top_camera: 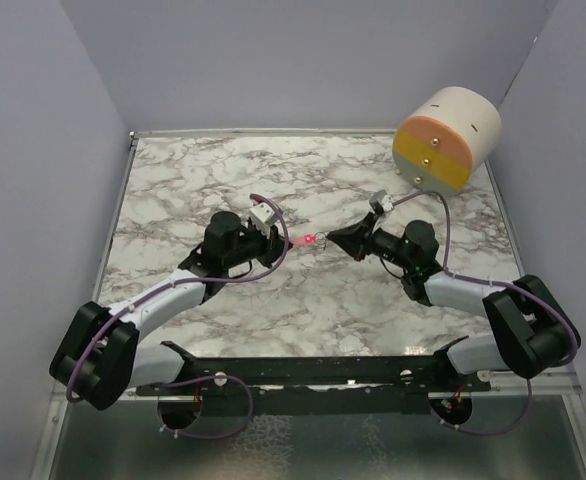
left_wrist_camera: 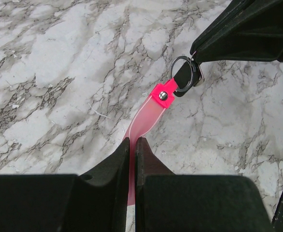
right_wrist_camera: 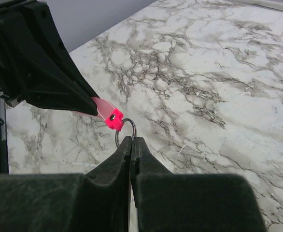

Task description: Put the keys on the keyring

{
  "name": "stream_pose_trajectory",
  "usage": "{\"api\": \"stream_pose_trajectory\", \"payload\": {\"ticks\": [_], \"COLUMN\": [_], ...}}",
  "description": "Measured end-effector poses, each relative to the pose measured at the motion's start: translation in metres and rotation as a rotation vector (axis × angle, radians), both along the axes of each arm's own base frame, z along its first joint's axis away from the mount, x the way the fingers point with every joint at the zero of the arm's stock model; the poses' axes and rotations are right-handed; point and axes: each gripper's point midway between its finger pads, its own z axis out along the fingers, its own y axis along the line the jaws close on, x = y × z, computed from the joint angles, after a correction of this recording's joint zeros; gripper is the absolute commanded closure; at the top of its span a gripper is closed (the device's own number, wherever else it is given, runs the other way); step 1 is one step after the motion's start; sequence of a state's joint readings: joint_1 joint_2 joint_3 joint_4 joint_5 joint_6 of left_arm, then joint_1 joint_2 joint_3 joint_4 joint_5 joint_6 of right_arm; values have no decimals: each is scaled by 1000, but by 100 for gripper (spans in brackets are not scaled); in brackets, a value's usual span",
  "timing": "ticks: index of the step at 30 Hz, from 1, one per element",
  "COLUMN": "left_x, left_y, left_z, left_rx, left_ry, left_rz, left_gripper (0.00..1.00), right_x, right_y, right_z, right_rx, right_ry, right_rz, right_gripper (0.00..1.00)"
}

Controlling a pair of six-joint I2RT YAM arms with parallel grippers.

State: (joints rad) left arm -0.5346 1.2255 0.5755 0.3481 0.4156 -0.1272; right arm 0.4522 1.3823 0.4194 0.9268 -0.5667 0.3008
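Note:
The keyring is a pink-red strip (left_wrist_camera: pixel 148 113) with a small metal ring (left_wrist_camera: pixel 176 64) at its far end. It hangs above the marble table (top_camera: pixel 173 190) at mid-table (top_camera: pixel 304 241). My left gripper (left_wrist_camera: pixel 133 140) is shut on the strip's near end. My right gripper (right_wrist_camera: pixel 132 139) is shut, its tips at the ring (right_wrist_camera: pixel 127 126). In the left wrist view a small dark key (left_wrist_camera: pixel 182 79) sticks out of the right fingers (left_wrist_camera: pixel 238 34) and lies across the ring. The key is hidden in the right wrist view. In the top view the two grippers meet tip to tip, left (top_camera: pixel 289 243), right (top_camera: pixel 333 238).
A cream, orange and yellow cylinder (top_camera: pixel 448 135) lies on its side at the back right corner. Grey walls close in the table on three sides. A black rail (top_camera: pixel 323 370) runs along the near edge between the arm bases.

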Motion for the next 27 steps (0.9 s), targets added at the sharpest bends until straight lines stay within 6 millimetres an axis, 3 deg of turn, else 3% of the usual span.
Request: {"api": "stream_pose_trajectory", "payload": {"ticks": [18,27], "left_x": [24,20], "left_y": [1,-1], "left_z": [-23,-39], "left_rx": [-17,-35], "left_ry": [26,27], "left_rz": [22,7], "left_gripper": [100,100], "right_x": [15,16], "right_y": [4,1], "right_z": [-13,-21], "right_rx": [-106,-156], "right_ry": [251,382], "right_rz": [-27,-71], "right_gripper": [99,99]}}
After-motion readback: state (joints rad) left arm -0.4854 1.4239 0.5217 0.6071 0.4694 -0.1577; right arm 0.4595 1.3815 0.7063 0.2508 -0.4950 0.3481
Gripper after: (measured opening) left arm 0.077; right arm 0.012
